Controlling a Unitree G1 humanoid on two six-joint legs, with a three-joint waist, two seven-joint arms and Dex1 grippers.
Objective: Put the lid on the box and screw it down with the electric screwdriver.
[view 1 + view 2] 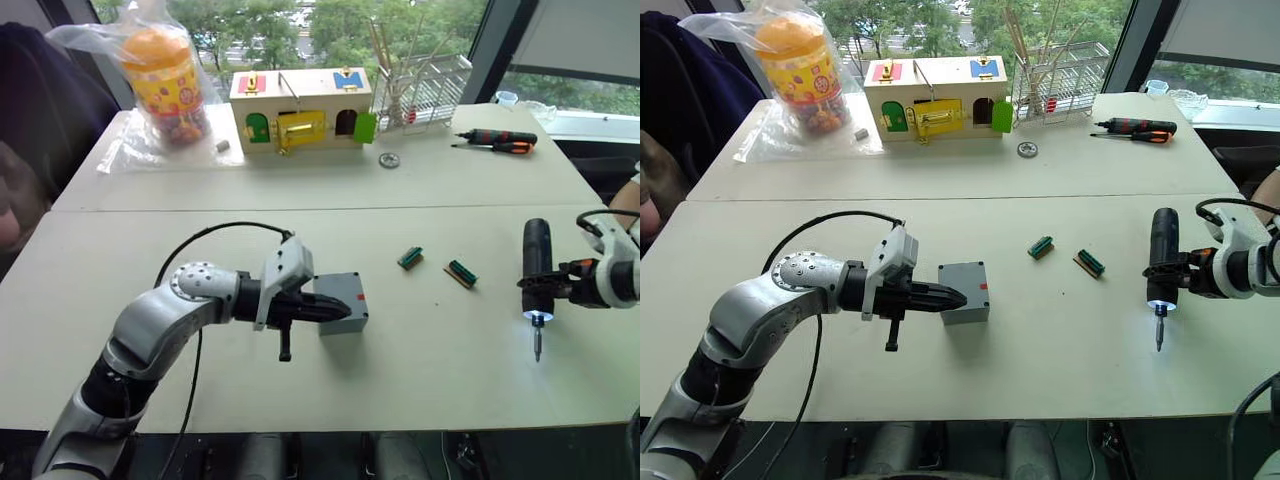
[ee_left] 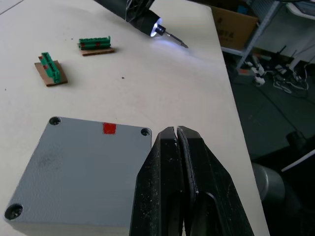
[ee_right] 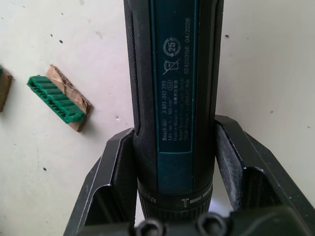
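The grey box (image 1: 345, 290) sits mid-table with a small red mark near one edge. Its flat grey lid (image 2: 83, 172) lies flush on top, with screw holes at the corners. My left gripper (image 1: 345, 314) is shut, with nothing between its fingers. Its tips hover at the near edge of the lid (image 2: 174, 130). To the right, my right gripper (image 1: 548, 288) is shut on the electric screwdriver (image 1: 537, 262). The tool hangs above the bare table with its bit pointing to the near edge of the table and its tip light on.
Two green connectors on brown boards (image 1: 410, 258) (image 1: 461, 272) lie between box and screwdriver. At the back stand a wooden box with coloured doors (image 1: 300, 110), a bagged jar (image 1: 160, 75), a wire rack (image 1: 430, 90) and a hand screwdriver (image 1: 497, 139).
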